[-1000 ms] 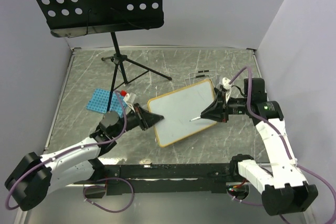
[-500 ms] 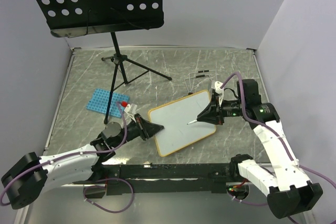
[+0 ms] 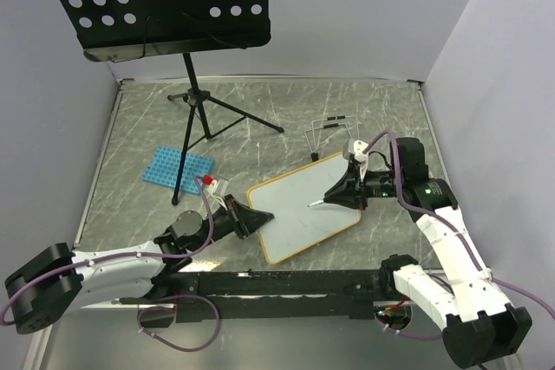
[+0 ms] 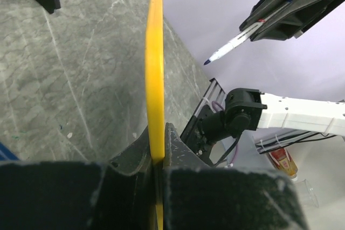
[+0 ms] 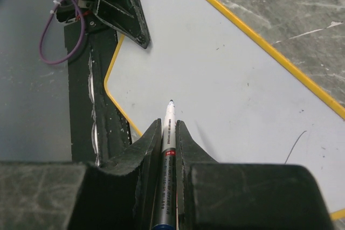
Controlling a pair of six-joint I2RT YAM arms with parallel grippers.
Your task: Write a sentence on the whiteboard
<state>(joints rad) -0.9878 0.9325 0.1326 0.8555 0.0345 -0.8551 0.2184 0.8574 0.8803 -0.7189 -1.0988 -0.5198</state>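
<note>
Since a second ago, the whiteboard (image 3: 290, 201) has slid a little toward the near edge of the table (image 3: 260, 110), and both arms have drawn back with it, the left arm now lying lower and flatter.

Looking on from the room, the board sits right of the table's middle and nearer the near edge than the far one, turned on a slant. It is white with a thin orange-yellow frame. I cannot tell whether its near edge rests on the table or is raised slightly.

From the left, the left end effector (image 3: 260, 217) has its fingers pressed together on the board's left edge, pinching the frame. The left wrist view shows the frame edge-on between those fingers.

Coming in from the right, the right end effector (image 3: 331, 197) is clamped on a marker (image 5: 169, 119), a white barrel that points toward the board's middle. The tip hangs over the white surface. In the left wrist view it stands clear of the board, not touching.

One thin dark stroke (image 5: 295, 146) shows on the white surface toward the board's right side.

A black perforated music stand (image 3: 156, 2) rises over the far left corner, its tripod near the far edge. Toward the left edge lies a blue perforated rack (image 3: 178, 168). A thin wire piece with two dark tips (image 3: 328, 125) stands just beyond the board's far edge.
</note>
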